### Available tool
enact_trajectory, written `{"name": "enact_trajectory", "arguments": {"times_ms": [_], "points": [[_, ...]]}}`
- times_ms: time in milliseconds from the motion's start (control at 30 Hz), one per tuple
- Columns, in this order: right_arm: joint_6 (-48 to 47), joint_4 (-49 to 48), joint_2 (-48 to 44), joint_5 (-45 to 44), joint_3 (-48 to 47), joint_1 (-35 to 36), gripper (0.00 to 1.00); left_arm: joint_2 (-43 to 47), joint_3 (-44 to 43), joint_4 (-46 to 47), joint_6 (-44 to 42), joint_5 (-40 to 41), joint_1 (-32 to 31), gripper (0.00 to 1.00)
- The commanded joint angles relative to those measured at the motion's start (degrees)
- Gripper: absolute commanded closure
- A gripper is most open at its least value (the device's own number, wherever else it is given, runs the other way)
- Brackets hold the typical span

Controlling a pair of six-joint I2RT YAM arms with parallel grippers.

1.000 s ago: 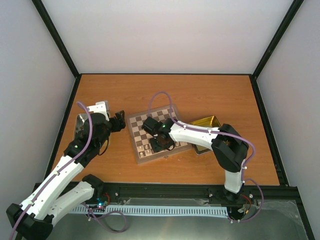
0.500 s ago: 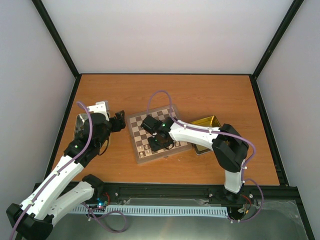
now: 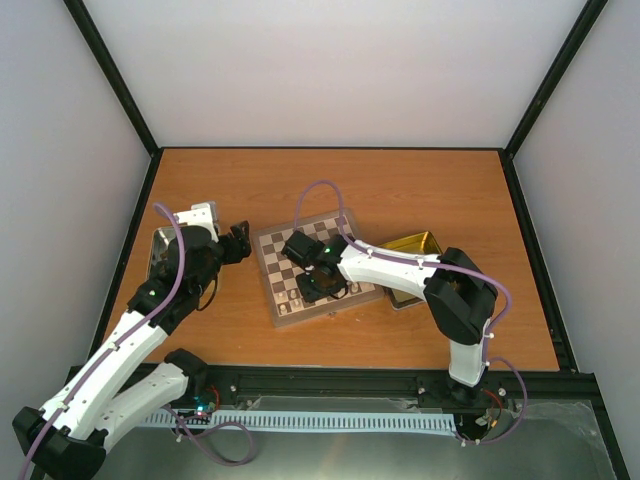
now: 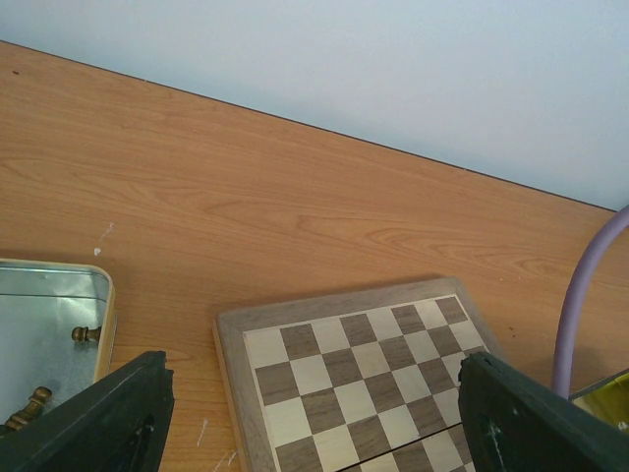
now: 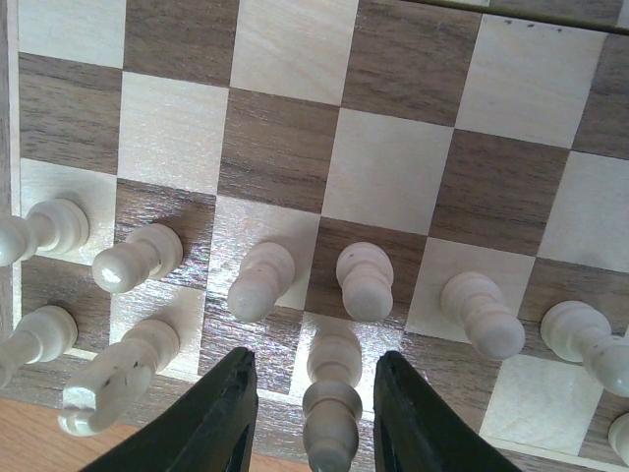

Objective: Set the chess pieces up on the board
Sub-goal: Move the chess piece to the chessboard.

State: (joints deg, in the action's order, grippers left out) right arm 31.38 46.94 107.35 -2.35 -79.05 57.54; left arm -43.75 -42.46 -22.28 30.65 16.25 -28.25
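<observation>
A wooden table [image 3: 400,190] held a checkered board [image 3: 272,246] near its middle, turned slightly askew. A silver tray [image 3: 160,250] lay to the board's left, and a gold tin [image 3: 410,245] just beside its right edge. The left gripper [image 3: 243,242] hovered between tray and board, fingers spread wide, holding nothing. The right gripper [image 5: 314,359] hung low over the board's near edge, fingers parted. A cream chessman [image 5: 331,398] stood upright between them with a gap on either side, not gripped. More cream chessmen [image 5: 366,280] stood in two rows around it. Two dark brown chessmen [image 4: 85,334] lay in the tray.
</observation>
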Motion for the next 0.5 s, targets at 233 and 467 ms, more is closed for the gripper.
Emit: {"name": "enact_trajectory", "arguments": {"times_ms": [233,467], "points": [[1.0,0.5,-0.2,-0.9,-0.6,0.6,0.69,0.2,-0.3,1.6,0.5,0.1,-0.2,0.2],[1.1,0.0,-0.8,0.6,-0.4,0.6,0.83,0.3,-0.3,1.5,0.5,0.0,-0.2,0.2]]}}
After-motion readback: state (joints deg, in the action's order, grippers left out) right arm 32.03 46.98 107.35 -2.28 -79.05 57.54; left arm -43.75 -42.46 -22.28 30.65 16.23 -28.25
